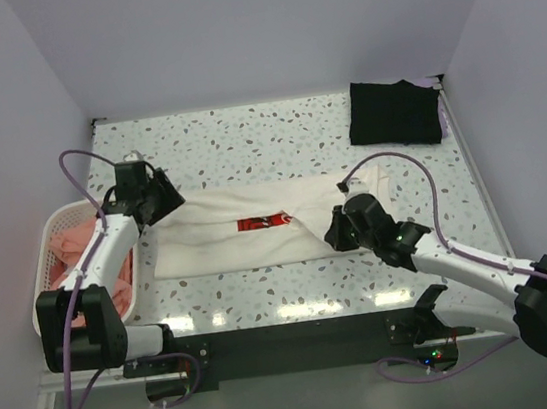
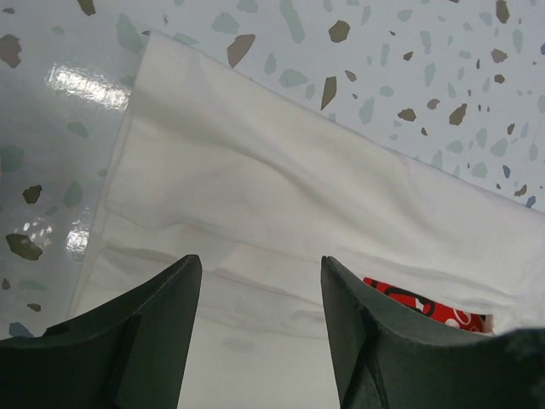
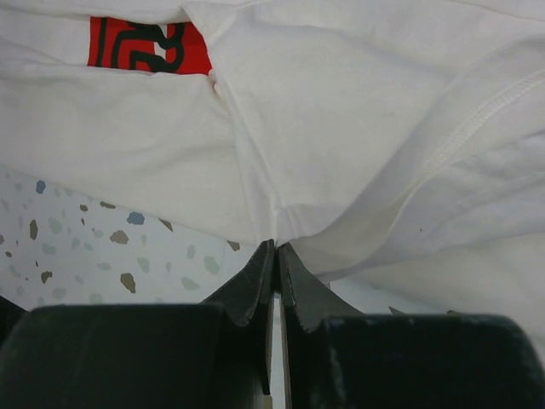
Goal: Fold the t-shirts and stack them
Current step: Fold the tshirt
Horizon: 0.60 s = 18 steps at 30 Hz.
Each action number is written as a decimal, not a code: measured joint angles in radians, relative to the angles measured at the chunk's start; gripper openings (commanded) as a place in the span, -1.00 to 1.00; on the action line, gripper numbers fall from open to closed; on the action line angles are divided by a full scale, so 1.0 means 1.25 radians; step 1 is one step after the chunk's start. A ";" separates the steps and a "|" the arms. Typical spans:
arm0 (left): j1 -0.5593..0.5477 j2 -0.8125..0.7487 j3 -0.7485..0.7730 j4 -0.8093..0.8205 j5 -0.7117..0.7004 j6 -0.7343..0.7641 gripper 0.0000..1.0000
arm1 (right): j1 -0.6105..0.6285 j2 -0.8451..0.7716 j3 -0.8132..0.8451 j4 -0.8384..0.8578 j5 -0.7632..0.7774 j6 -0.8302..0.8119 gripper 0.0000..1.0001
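Note:
A white t-shirt (image 1: pixel 248 243) with a red-and-white chest print (image 1: pixel 263 223) lies partly folded as a long band across the middle of the table. My left gripper (image 1: pixel 165 205) hangs open just above the band's left end, with bare white cloth (image 2: pixel 281 196) between its fingers and the print (image 2: pixel 421 305) off to the right. My right gripper (image 1: pixel 338 228) is at the shirt's near right edge. It is shut, its tips (image 3: pixel 276 245) pinching a fold of the white cloth (image 3: pixel 341 102), and creases run out from them. A folded black t-shirt (image 1: pixel 395 112) lies at the far right corner.
A white lattice basket (image 1: pixel 44 260) holding salmon-pink t-shirts (image 1: pixel 72 243) stands at the left edge beside the left arm. Walls close in the table at the back and on both sides. Speckled tabletop (image 1: pixel 245 143) lies between the white shirt and the back wall.

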 measured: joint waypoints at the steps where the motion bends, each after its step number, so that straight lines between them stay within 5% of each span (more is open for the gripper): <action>1: -0.002 0.003 0.000 -0.003 -0.016 -0.004 0.25 | 0.000 -0.011 -0.003 -0.007 0.005 0.000 -0.86; 18: -0.009 0.092 -0.039 -0.052 -0.188 -0.212 0.06 | 0.000 -0.017 -0.035 -0.018 0.012 -0.001 -0.81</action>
